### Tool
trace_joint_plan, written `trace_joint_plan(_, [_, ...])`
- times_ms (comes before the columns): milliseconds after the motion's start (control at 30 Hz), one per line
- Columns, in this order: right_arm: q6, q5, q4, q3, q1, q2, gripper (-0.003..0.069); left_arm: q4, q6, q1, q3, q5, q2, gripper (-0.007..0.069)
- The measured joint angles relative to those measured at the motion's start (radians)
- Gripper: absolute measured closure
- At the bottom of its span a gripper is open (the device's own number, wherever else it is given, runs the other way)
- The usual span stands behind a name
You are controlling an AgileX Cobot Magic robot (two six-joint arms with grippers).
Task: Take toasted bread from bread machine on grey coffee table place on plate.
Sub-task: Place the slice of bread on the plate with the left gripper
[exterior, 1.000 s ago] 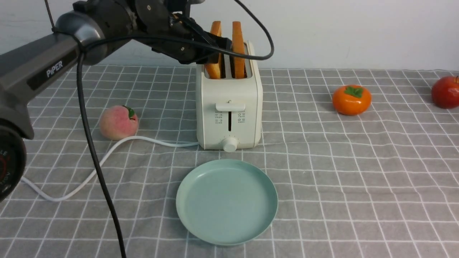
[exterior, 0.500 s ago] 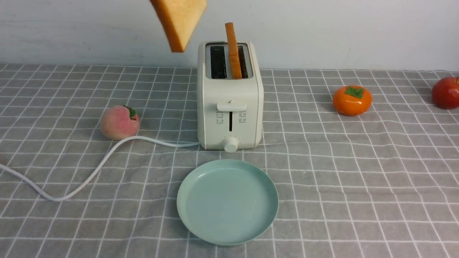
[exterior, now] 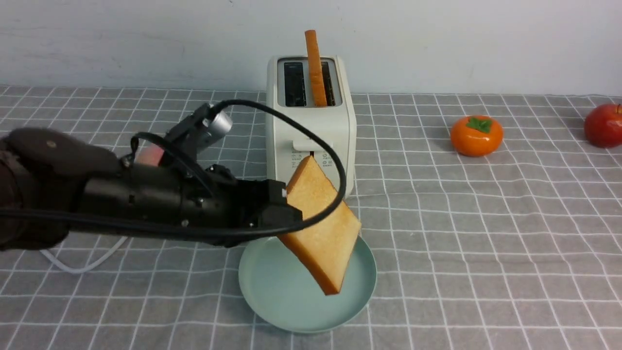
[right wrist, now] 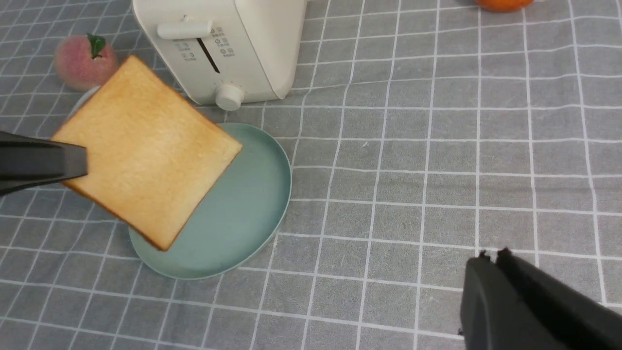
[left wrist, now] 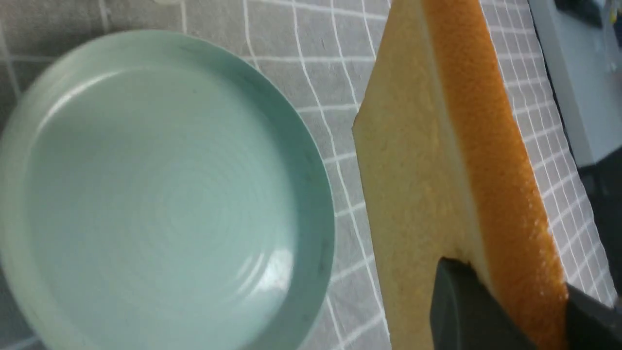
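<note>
My left gripper [exterior: 287, 210] is shut on one corner of a slice of toasted bread [exterior: 323, 223], which hangs tilted just over the mint-green plate [exterior: 272, 301] on the grey coffee table [exterior: 486, 243]. From the left wrist, both fingers [left wrist: 457, 301] clamp the slice [left wrist: 418, 194] across its thickness, beside the plate [left wrist: 160, 194]. A second slice [exterior: 315, 63] stands in the right slot of the bread machine [exterior: 311, 126]; the left slot is empty. My right gripper [right wrist: 491, 255] is shut on nothing, over bare cloth to the right of the plate [right wrist: 248, 209], and looks across at the held slice [right wrist: 146, 150].
A peach [right wrist: 82, 61] lies left of the toaster, mostly hidden by my left arm in the front view. An orange persimmon [exterior: 476, 135] and a red apple [exterior: 604, 125] sit at the far right. The white power cord [exterior: 82, 265] trails to the front left.
The left slice has come out of the toaster: gripped in the slot a second ago, lifted high to the left, now lowered and tilted over the plate. The left arm has come back into view.
</note>
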Motion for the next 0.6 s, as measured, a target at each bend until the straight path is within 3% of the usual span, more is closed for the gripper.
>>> trace_joint_plan(33, [0.0,-0.003,0.0,0.0,0.0,0.0,0.0644,-0.067,0.08,-0.01,0.01,-0.037,0.023,0.0533])
trace_joint_plan(133, [0.0,-0.008,0.0,0.0,0.0,0.0,0.0644,-0.164,0.166,-0.026,0.016,-0.076,0.072,0.0533])
trace_joint_plan(233, [0.0,-0.016,0.0,0.0,0.0,0.0,0.0641,-0.215,0.195,-0.035,0.016,-0.083,0.122,0.0505])
trace_joint_plan(433, [0.0,-0.025,0.0,0.0,0.0,0.0,0.0636,-0.212,0.213,-0.036,0.016,-0.107,0.16,0.0393])
trace_joint_plan(600, [0.0,-0.041,0.0,0.0,0.0,0.0,0.0632,-0.127,0.212,-0.036,0.016,-0.112,0.159,0.0295])
